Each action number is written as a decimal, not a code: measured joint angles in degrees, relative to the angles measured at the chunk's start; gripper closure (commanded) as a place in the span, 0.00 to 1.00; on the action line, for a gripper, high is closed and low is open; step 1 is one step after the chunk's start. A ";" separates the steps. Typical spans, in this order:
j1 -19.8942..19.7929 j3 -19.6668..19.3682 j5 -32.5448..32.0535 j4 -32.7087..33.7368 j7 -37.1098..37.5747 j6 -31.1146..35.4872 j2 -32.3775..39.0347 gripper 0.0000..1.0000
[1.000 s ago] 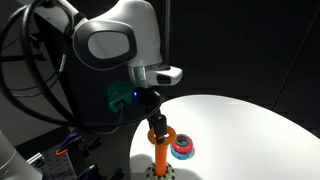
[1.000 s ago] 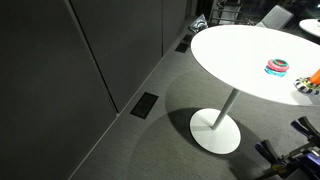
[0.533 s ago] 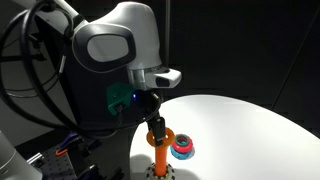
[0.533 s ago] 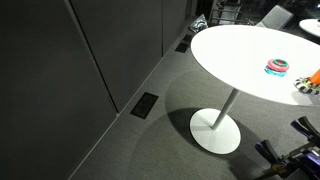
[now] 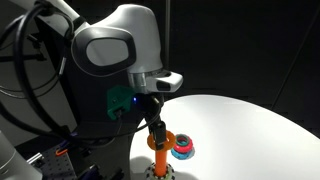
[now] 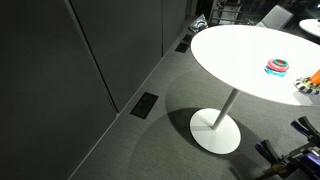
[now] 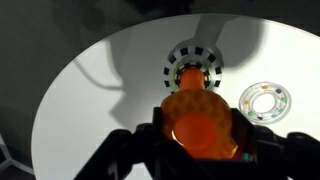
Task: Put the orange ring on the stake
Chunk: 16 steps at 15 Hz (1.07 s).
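Note:
My gripper [image 5: 156,130] is shut on the orange ring [image 5: 164,139] and holds it directly over the top of the stake [image 5: 161,159], an upright orange peg on a small black-and-white checkered base [image 5: 153,173]. I cannot tell whether the ring touches the peg's tip. In the wrist view the ring [image 7: 199,122] fills the space between the jaws [image 7: 200,140], and the stake [image 7: 192,76] shows just beyond it, ringed by its checkered base. In an exterior view the stake [image 6: 314,76] sits at the frame's right edge.
A red and blue ring-like piece [image 5: 182,149] lies on the round white table [image 5: 250,125] just beside the stake; it also shows in the wrist view [image 7: 266,100] and in an exterior view [image 6: 277,67]. The table stands on a pedestal foot [image 6: 216,130]. Cables hang behind the arm.
The gripper with the ring has shifted slightly to the right and a little lower over the stake. Nothing else has moved.

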 measured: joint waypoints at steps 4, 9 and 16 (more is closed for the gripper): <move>-0.10 -0.28 0.00 0.00 -0.01 0.41 0.56 0.00; -0.10 -0.41 0.00 -0.02 -0.04 0.42 0.90 0.00; -0.10 -0.41 0.47 -0.03 -0.52 0.65 0.86 0.00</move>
